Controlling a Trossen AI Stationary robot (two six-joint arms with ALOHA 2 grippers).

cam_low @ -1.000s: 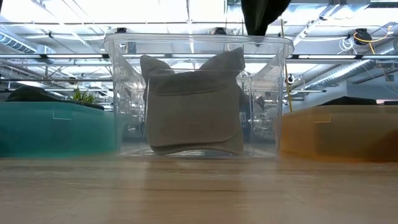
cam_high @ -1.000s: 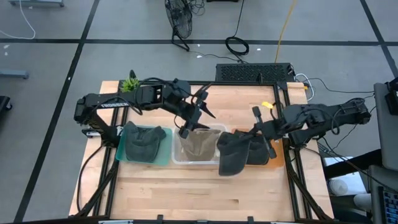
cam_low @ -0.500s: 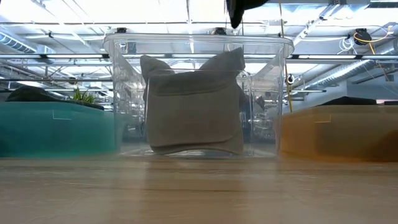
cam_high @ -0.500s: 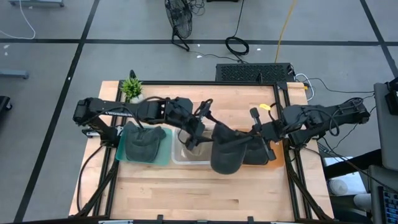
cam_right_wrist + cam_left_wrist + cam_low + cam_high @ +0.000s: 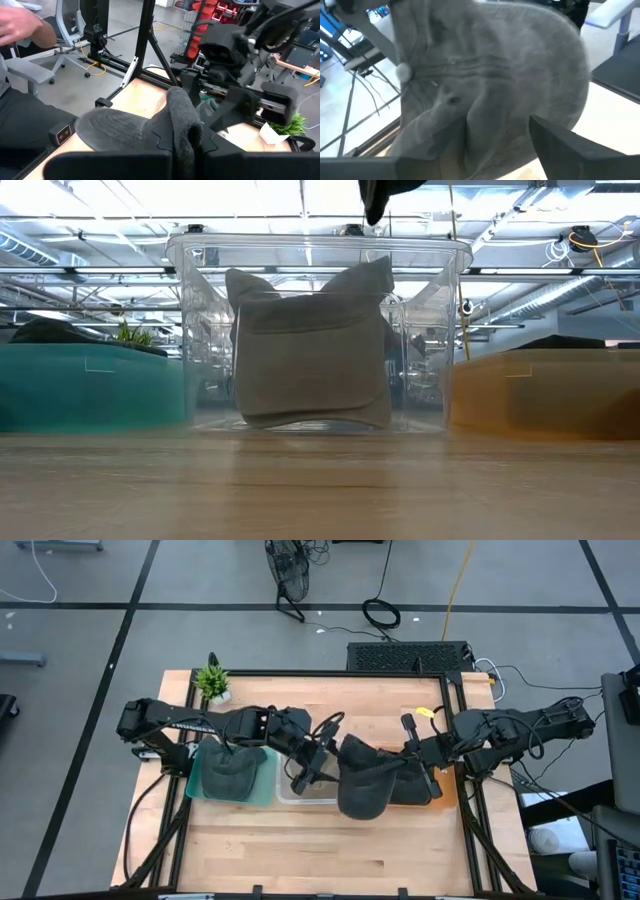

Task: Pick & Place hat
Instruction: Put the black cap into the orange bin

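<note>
A dark grey hat (image 5: 362,783) hangs above the gap between the clear bin (image 5: 290,792) and the orange bin (image 5: 448,792); its lowest tip (image 5: 378,195) shows in the low view. My right gripper (image 5: 408,764) is shut on it. My left gripper (image 5: 320,764) stands open at the hat's left side, and in the left wrist view its fingers flank a hanging fold of the hat (image 5: 495,120). A tan hat (image 5: 310,345) leans upright in the clear bin. Another dark hat (image 5: 232,770) lies in the teal bin (image 5: 262,795). My left gripper: its two fingers (image 5: 454,137) stand on either side of the dark hat's hanging fold, coming level from the table's left; I cannot tell whether they touch it. My right gripper pinches a bunched fold of the dark hat (image 5: 184,131) between its two fingers, coming about level from the table's right. The hat hangs below the hold, clear of the bins.
The three bins stand side by side across the table's middle: teal (image 5: 90,385), clear (image 5: 200,330), orange (image 5: 545,390). A small green plant (image 5: 211,680) sits at the far left corner. In the right wrist view a person's hand (image 5: 22,25) shows beyond the table.
My left gripper has come down and toward the table's near edge, up to the dark hat's left side. The hat's hanging part has shifted left, over the clear bin's right end, and its tip sits higher in the low view.
</note>
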